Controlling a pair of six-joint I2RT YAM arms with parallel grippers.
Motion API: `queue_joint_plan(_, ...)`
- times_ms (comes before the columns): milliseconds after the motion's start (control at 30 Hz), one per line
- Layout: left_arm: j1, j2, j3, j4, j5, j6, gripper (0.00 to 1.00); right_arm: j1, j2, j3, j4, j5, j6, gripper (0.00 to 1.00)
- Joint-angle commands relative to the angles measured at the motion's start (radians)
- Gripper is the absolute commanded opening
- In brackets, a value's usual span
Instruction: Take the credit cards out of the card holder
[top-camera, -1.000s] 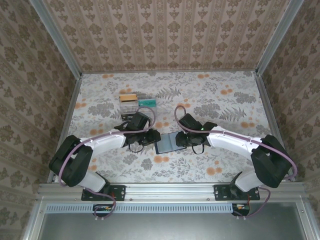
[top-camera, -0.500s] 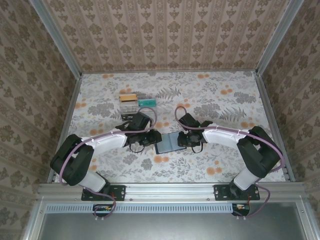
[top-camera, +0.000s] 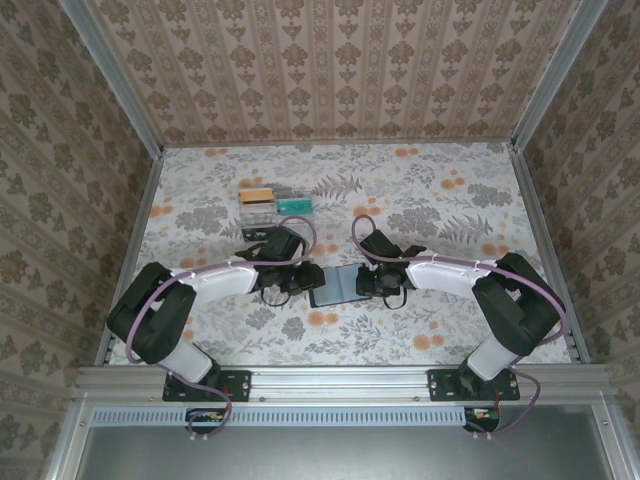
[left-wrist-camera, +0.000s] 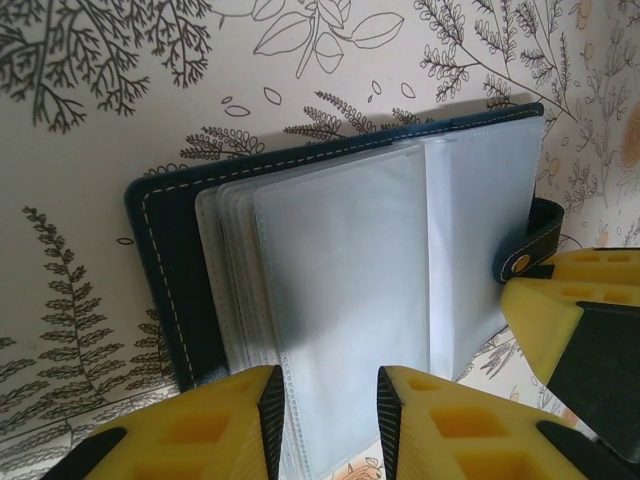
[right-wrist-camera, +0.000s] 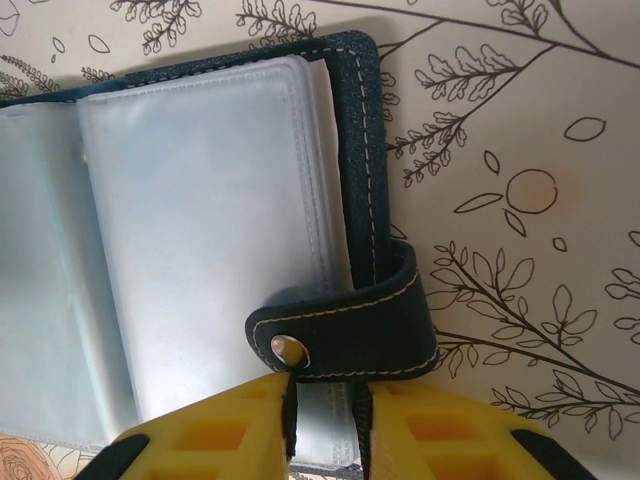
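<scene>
Floral tabletop (top-camera: 440, 200): 1 card holder (top-camera: 336, 286) open; 2 grippers, left gripper (left-wrist-camera: 327, 405) & right gripper (right-wrist-camera: 322, 410), part open at it.

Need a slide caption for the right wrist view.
Right gripper part open at the open card holder, by its snap strap.

You've got one card holder (top-camera: 337, 286) lying open on the worktop (top-camera: 450, 190), with two pincers on it, the left pincer (top-camera: 297, 281) and the right pincer (top-camera: 372, 282). Further back there's one clear tray (top-camera: 275, 206), where I count two coloured cards: one tan card (top-camera: 256, 195), one teal card (top-camera: 293, 205).
</scene>
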Motion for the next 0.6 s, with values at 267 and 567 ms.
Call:
queue_joint_plan(267,-0.016,0.058,0.01,0.064,0.035,-0.027,0.33,0.006,0.003,-0.027,-0.006,-0.014,0.018,0.26)
queue_joint_plan(567,-0.023,0.056,0.024,0.048,0.027,-0.015,0.34,0.007,-0.004,-0.034,-0.003,-0.013,0.02,0.27)
